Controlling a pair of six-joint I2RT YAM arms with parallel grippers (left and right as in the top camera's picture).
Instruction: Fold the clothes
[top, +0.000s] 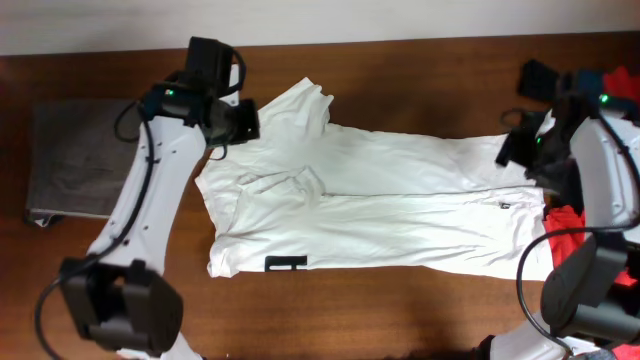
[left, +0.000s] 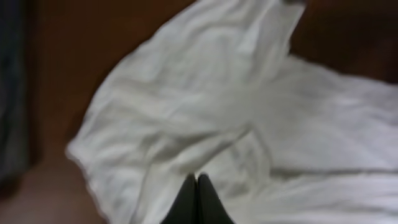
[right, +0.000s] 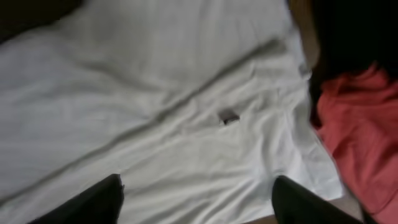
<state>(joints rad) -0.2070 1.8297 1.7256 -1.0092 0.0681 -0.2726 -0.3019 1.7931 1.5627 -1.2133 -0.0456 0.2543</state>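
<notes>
Wood table (top: 400, 320): T-shirt (top: 400, 190) laid flat across, ends within reach each side. L pincer (left: 197, 200) together; R pincer (right: 196, 198) apart above cloth, nothing held.

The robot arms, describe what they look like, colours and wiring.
The left arm and right arm have white shells with black joints and bases, looping black cables, and a green light near each wrist. The fingers are black and tapered.
</notes>
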